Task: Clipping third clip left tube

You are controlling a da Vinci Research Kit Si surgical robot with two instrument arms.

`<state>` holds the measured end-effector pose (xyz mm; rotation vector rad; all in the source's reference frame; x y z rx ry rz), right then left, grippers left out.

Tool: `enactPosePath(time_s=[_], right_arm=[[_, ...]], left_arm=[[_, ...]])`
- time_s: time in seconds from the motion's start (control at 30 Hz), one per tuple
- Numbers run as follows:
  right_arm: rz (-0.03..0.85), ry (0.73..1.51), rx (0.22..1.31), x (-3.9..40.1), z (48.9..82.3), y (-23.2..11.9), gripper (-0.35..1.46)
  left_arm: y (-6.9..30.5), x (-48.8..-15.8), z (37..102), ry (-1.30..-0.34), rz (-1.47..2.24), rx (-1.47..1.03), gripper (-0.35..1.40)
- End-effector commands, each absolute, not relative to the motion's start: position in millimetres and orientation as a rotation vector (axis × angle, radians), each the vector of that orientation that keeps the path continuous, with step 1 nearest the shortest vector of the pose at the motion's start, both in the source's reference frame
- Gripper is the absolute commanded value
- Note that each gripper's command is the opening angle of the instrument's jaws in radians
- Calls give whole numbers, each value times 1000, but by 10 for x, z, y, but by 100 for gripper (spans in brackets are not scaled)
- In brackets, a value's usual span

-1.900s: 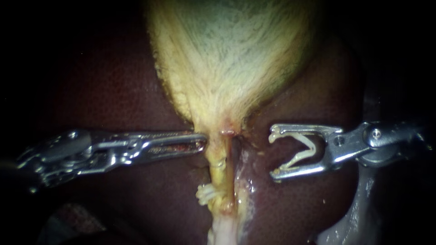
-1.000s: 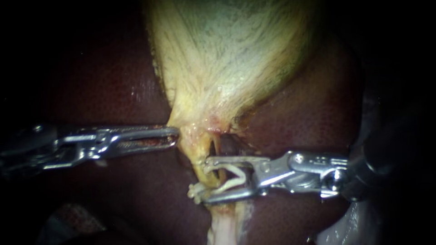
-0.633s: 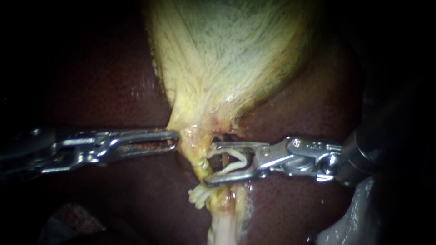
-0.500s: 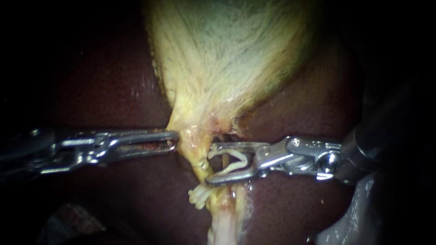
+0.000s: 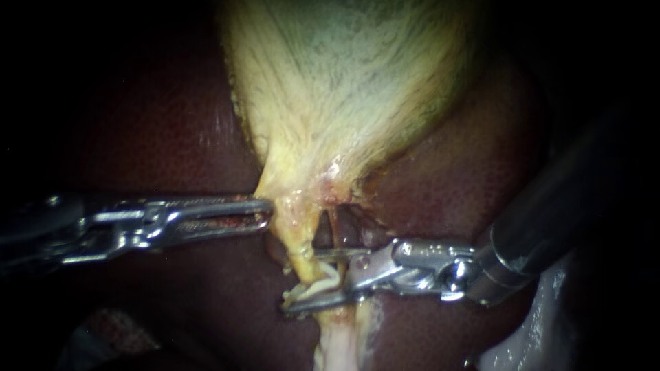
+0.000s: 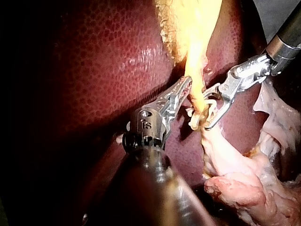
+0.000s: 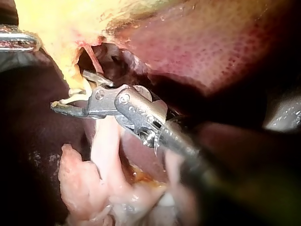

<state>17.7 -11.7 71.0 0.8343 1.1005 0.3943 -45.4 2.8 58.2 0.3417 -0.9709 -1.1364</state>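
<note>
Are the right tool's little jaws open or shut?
Open: the right instrument holds the still-open clip between both jaws, around the tube.

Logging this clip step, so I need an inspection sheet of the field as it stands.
Surface: liver, dark red, glistening.
Job's things: left tube runs down from the gallbladder; clip sits around the tube.
Clutter: pale loose tissue below the tube.
Instruments: left instrument, jaws shut on gallbladder at its narrow end; right instrument, jaws open, holding the open clip.
Cables: nothing seen.
Surroundings: dark, nothing seen.
</note>
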Motion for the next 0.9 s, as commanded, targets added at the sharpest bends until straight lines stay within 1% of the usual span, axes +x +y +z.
enactPosePath(time_s=[0.03, 0.17, 0.27, 0.37, 0.53, 0.73, 0.9], right_arm=[[402, 1114, 834, 178, 707, -115, 51], [413, 1144, 843, 179, 696, -104, 50], [453, 1153, 858, 179, 688, -92, 49], [517, 1142, 864, 181, 680, -77, 44], [597, 1124, 872, 186, 674, -56, 39], [646, 1116, 869, 188, 668, -42, 35], [691, 1096, 900, 188, 669, -42, 28]], left_arm=[[28, -454, 583, -971, -1136, 342, -35], [28, -454, 583, -971, -1137, 341, -35], [27, -454, 583, -971, -1136, 341, -35], [27, -454, 584, -971, -1136, 341, -35], [26, -455, 584, -971, -1136, 340, -35], [26, -455, 585, -970, -1138, 336, -35], [26, -456, 585, -970, -1138, 336, -35]])
